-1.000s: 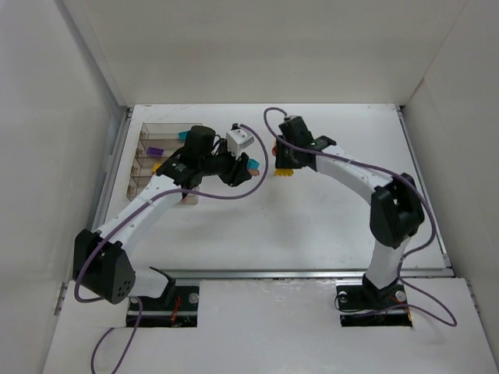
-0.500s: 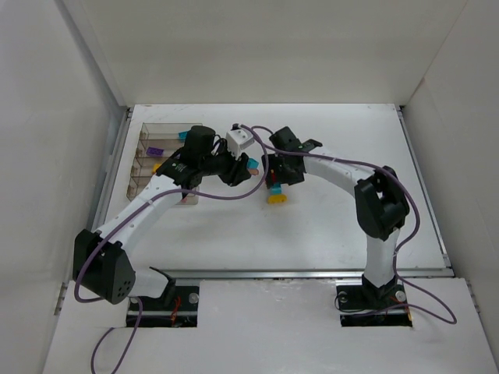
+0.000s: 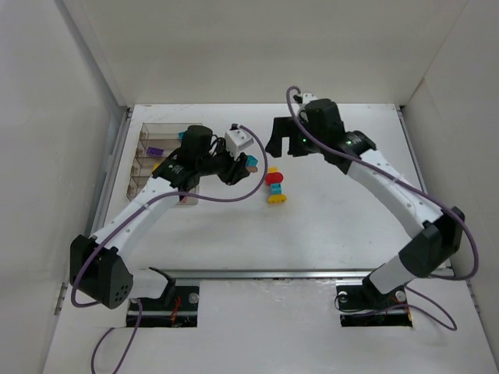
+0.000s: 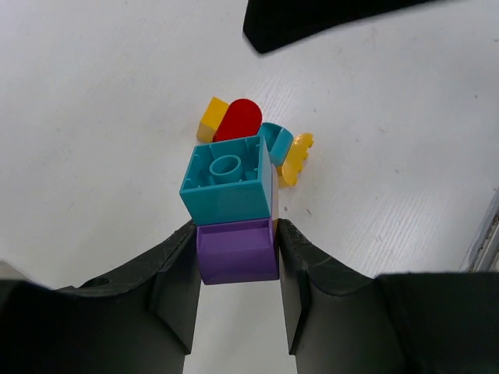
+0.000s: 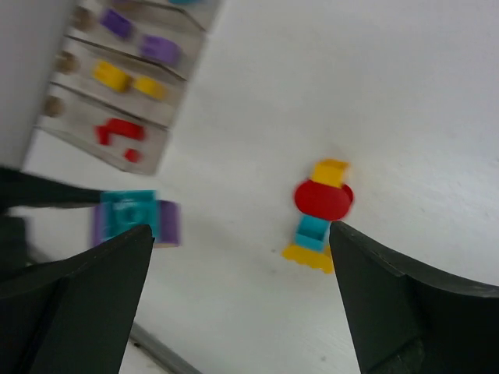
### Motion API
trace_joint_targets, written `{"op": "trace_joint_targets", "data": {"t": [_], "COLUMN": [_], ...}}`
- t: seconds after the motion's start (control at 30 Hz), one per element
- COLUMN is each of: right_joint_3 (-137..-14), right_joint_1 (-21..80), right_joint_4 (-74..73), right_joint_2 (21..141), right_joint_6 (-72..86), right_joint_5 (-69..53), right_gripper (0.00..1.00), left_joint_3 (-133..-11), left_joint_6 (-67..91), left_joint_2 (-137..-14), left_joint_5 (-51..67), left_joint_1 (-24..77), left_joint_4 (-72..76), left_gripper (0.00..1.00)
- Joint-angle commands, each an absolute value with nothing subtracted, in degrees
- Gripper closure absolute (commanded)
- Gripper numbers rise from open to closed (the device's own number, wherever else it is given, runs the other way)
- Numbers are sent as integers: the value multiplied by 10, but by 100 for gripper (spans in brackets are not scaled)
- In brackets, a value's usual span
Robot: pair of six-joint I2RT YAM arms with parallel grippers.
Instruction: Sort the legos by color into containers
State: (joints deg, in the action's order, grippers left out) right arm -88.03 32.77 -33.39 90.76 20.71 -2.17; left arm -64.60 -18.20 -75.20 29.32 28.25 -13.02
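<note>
Left gripper (image 4: 238, 234) is clenched on a purple brick (image 4: 236, 263) with a teal brick (image 4: 228, 183) attached, both held clear of the table (image 3: 343, 210). Right gripper (image 5: 240, 227) stands wide open and empty near a cluster of red, yellow and teal legos (image 3: 274, 188) on the table. The cluster lies well apart from the partly filled organizer (image 3: 139, 156) at the left.

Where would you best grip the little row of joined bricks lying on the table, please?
Probably from above, on the teal piece mid-row, closing across its narrow width; its sides look flat, unlike the rounded red piece beside it.
</note>
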Motion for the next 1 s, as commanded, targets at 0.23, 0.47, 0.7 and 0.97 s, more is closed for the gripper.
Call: {"op": "trace_joint_targets", "data": {"t": [0.23,0.47,0.7,0.97], "right_joint_3": [-898,-901,-896,-901], "right_joint_1": [338,344,344,344], "right_joint_4": [-187,-179,-172,-172], "right_joint_2": [925,952,968,973], "right_joint_6": [210,221,228,233], "right_joint_5": [-299,-318,-345,-364], "right_gripper": [7,17,59,100], "left_joint_3": [-656,-656,-656,-650], "left_joint_6": [-209,-204,-199,-187], "left_joint_2": [-727,-727,-727,-727], "left_joint_5": [311,311,300,261], "left_joint_1": [286,286,286,286], "left_joint_4": [-98,-93,-93,-86], "left_gripper": [100,100,100,100]}}
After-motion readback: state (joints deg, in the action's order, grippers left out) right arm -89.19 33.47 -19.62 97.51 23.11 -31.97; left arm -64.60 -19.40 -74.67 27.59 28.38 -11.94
